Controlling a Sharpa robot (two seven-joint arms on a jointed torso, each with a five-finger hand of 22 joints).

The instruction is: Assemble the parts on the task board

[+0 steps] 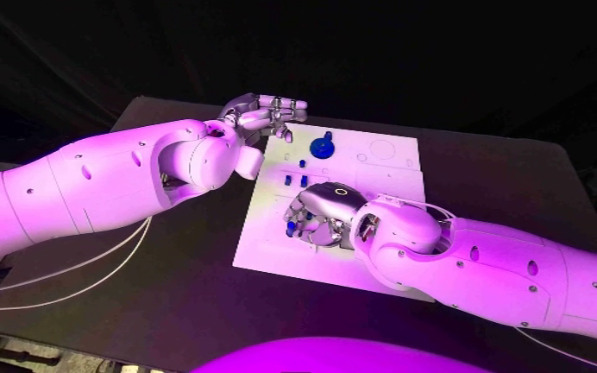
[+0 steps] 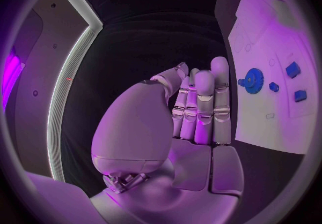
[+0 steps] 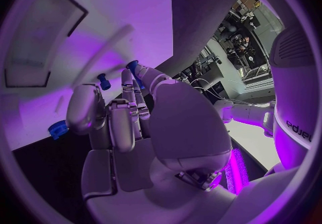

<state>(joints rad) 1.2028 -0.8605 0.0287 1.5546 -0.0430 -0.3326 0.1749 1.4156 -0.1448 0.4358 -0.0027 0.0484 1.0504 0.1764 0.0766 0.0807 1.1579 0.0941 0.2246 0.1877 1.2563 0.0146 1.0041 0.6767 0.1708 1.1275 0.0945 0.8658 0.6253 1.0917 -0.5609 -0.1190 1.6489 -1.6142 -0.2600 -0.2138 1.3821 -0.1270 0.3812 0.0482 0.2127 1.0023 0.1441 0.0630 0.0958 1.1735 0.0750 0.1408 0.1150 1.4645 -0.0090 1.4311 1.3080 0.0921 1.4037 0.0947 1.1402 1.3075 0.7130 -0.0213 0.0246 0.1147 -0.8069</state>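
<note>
right hand (image 1: 321, 216) low centre on task board (image 1: 276, 243), grip unclear | left hand (image 1: 264, 114) upper centre, part open, empty | blue gear (image 1: 323, 147) nearby

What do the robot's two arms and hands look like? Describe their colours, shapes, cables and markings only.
Both arms are smooth, rounded white shells with small dark holes along them. Thin pale cables trail from the left arm, and another loops at the right arm near the wrist. The left hand and right hand are silver and segmented, with broad palm plates.
</note>
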